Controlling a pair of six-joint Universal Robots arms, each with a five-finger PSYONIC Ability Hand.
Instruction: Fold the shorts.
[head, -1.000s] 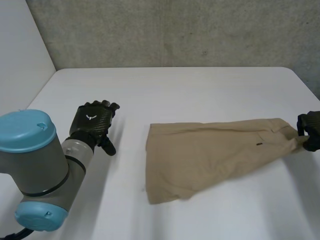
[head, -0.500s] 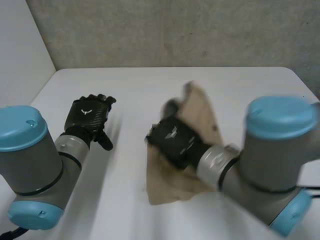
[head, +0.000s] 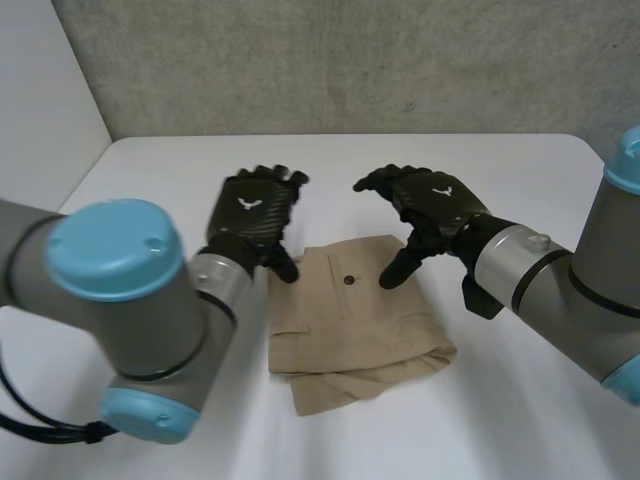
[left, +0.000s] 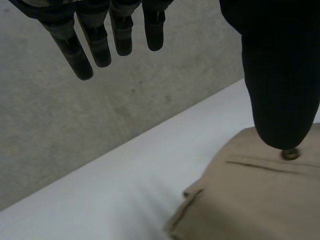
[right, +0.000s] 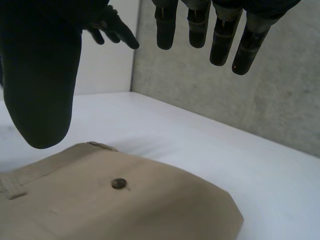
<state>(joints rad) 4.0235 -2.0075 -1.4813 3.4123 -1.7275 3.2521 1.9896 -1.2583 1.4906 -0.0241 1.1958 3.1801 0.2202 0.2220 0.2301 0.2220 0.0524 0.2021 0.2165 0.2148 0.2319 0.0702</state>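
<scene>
**A:** What are the hands doing?

**B:** The black left hand (head: 252, 215) hangs open. Its fingers (left: 74, 52) are straight and apart, with nothing in them, and its thumb hangs just over the cloth. The black right hand (head: 430, 205) is spread too, with fingers (right: 221, 45) loose and empty and the thumb pointing down at the cloth. I cannot tell whether either thumb touches it.

**A:** And the shorts?

**B:** The beige fabric shorts (head: 350, 325) lie as a folded bundle on the white table (head: 150, 180). They sit under the two thumbs and reach from there back toward the robot. A small dark button (head: 348, 281) shows between the thumb tips, beside a pocket seam.

**A:** How will they handle?

**B:** Light, soft and limp, I judge. The layers would slide over each other and sag once lifted. The lowest layer sticks out unevenly on the robot's side of the hands. The best hold looks like a pinch through all layers, one hand at each corner of the seamed edge under the thumbs, not in the slack middle.
</scene>
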